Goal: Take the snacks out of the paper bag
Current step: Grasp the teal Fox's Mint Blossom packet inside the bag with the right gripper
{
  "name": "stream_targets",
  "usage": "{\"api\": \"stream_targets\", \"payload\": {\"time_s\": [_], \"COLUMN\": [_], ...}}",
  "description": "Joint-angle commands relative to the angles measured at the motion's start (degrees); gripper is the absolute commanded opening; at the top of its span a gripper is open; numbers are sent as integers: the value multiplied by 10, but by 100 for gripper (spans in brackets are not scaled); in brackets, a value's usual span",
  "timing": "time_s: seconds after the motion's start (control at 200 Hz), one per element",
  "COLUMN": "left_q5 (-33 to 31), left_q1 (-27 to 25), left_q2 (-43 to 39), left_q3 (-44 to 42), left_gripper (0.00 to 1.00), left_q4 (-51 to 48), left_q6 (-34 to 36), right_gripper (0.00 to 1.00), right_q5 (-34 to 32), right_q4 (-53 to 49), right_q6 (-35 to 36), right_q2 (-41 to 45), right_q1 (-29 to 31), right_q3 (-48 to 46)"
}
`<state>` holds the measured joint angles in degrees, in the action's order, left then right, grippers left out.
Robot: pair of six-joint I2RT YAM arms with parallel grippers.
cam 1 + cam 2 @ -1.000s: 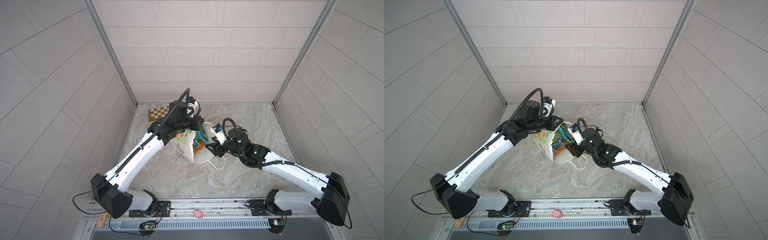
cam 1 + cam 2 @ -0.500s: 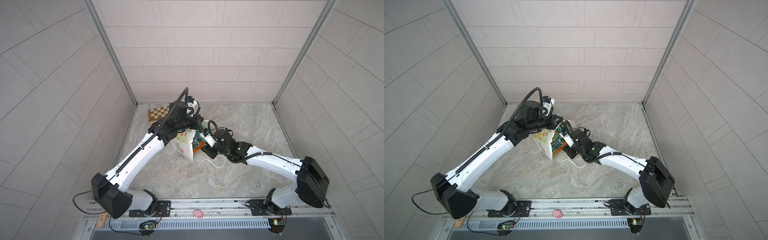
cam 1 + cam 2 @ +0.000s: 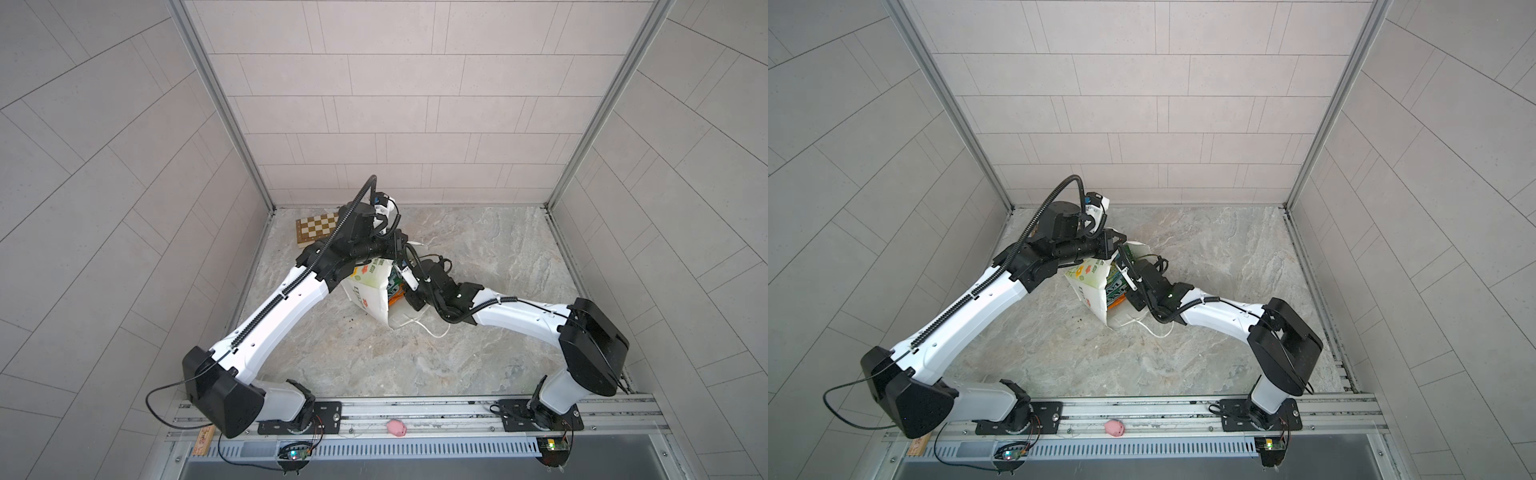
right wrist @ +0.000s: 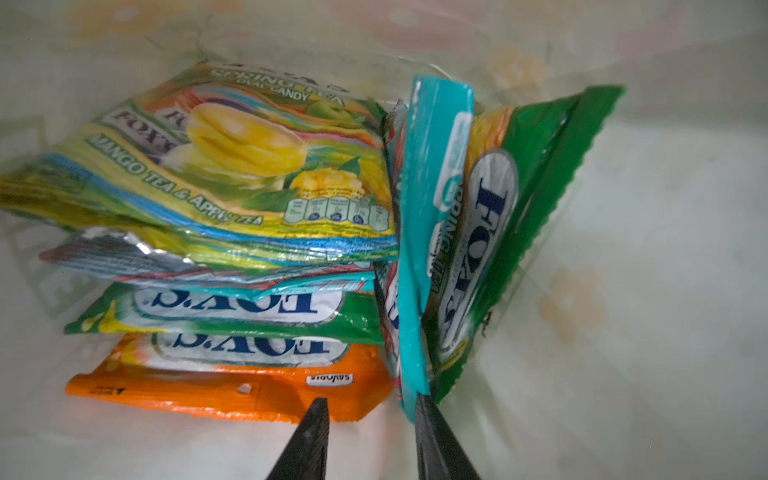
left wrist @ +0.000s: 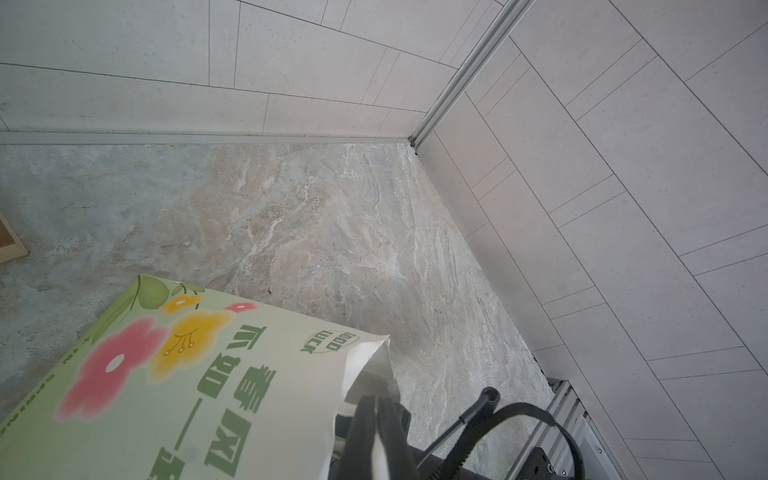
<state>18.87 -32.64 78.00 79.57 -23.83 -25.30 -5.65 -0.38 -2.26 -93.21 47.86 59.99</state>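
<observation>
- The paper bag [image 3: 370,293] is at the middle of the frame in both top views. It leans on the marble surface [image 3: 490,257] with its mouth turned toward the right of the frame.
- A white cord handle [image 3: 432,332] trails on the surface just below and to the right of the bag.
- The left hand [image 5: 376,405] is clenched on the bag's white rim, at the lower centre of the left wrist view. The bag's printed side, with flowers and green lettering, fills the lower left of that view.
- The right hand [image 4: 370,409] is inside the bag's mouth, at the bottom centre of the right wrist view. Its fingers stand apart, released, with nothing pinched between them.
- The snacks [image 4: 249,257] are all inside the bag.
- On the left of the right wrist view they lie in a stack. A yellow-green packet [image 4: 232,158] is on top, a green packet [image 4: 232,309] lies lower down, and an orange packet [image 4: 199,390] is at the bottom.
- To the right of the stack a teal packet [image 4: 432,166] stands on edge. A second green packet [image 4: 540,199] leans beside it.
- The teal packet's lower end touches the right-side finger. The orange packet's edge lies just beside the other fingertip.
- A chessboard [image 3: 318,226] lies at the back of the surface, up and to the left of the bag.
- A pink toy pig [image 3: 396,428] sits on the rail at the bottom centre.
</observation>
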Motion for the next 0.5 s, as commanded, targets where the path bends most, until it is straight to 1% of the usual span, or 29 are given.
{"api": "stream_targets", "payload": {"time_s": [0.0, 0.17, 0.31, 0.495], "left_q5": [17, 23, 28, 30], "left_q1": [-3, -3, -3, -3], "left_q2": [-22, -25, -24, -25], "left_q3": [3, 6, 8, 8], "left_gripper": [0, 0, 0, 0], "left_q4": [25, 22, 18, 16], "left_q6": [0, 4, 7, 7], "right_gripper": [34, 32, 32, 33], "right_q5": [-37, -51, -81, -88], "right_q4": [42, 49, 55, 61], "right_q6": [26, 37, 32, 27], "right_q2": [-13, -37, -54, -71], "right_q1": [3, 3, 3, 3], "right_q3": [2, 19, 27, 32]}}
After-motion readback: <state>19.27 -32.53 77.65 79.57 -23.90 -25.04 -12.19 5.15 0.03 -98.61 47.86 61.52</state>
